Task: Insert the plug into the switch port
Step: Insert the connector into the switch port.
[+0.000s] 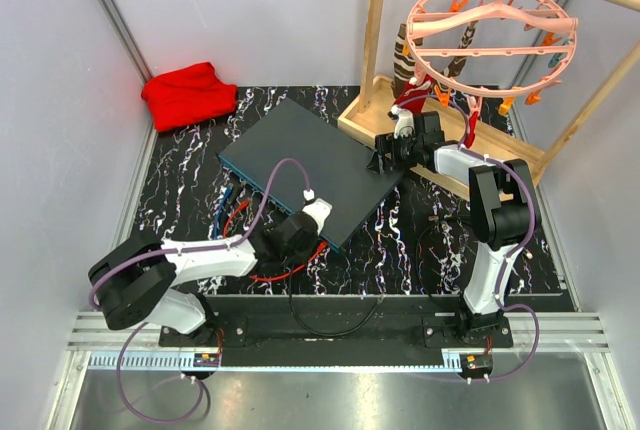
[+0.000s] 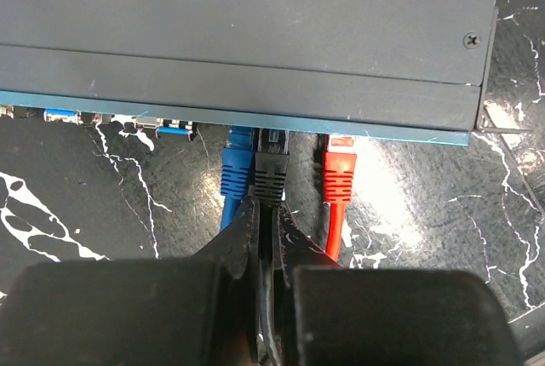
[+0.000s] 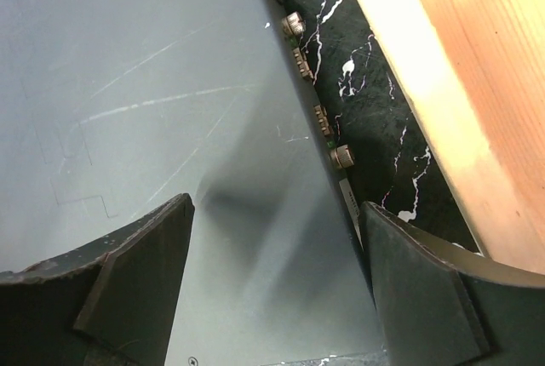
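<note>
Left wrist, plug: black plug (image 2: 271, 166) sits at the teal front edge of the switch (image 2: 255, 17), between a blue plug (image 2: 236, 168) and a red plug (image 2: 339, 172); nose at or just inside its port
Left wrist, pincer: left gripper (image 2: 262, 243) clenched on the black plug's tail
Left wrist, axis: long axis square to the front edge; nose pointing into the switch, cable trailing back toward the gripper
Right wrist, pincer: right gripper (image 3: 277, 281) released, jaws wide, straddling the switch's rear edge beside the wooden tray (image 3: 460, 85); contact unclear
Top external, layout: switch lies flat and skewed on the marbled table (image 1: 400, 250); left arm at its front edge, right arm at its far corner
Progress: plug lined up and probably partly entered; full seating cannot be told; likely left: push home, let go
</note>
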Controlling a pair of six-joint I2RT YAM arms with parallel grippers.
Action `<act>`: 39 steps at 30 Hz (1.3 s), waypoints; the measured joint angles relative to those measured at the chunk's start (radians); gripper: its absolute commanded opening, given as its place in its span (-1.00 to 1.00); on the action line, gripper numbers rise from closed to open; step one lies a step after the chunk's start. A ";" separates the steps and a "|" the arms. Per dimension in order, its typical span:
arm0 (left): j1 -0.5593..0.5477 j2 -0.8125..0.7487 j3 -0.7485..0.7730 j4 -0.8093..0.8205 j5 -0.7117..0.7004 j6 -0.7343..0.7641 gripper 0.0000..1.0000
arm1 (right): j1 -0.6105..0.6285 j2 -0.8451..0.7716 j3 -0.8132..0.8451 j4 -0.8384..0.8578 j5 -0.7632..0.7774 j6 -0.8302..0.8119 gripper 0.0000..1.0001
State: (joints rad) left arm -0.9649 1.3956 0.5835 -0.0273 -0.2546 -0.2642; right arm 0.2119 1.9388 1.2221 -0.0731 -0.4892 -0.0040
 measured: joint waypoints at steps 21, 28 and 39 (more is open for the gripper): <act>0.010 0.057 0.116 -0.147 0.009 -0.021 -1.00 | 0.011 -0.012 -0.032 0.024 0.007 -0.056 0.65; 0.013 0.070 0.135 -0.174 0.011 -0.023 -1.00 | 0.028 -0.016 -0.032 0.023 0.054 -0.055 0.68; 0.088 0.026 0.109 -0.155 0.128 -0.040 -0.49 | 0.057 -0.007 0.031 -0.062 0.143 -0.029 0.83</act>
State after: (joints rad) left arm -0.8768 1.4220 0.6926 -0.1822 -0.1268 -0.3046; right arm 0.2691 1.9320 1.2530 -0.1349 -0.3458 -0.0330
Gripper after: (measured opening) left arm 0.155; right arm 0.899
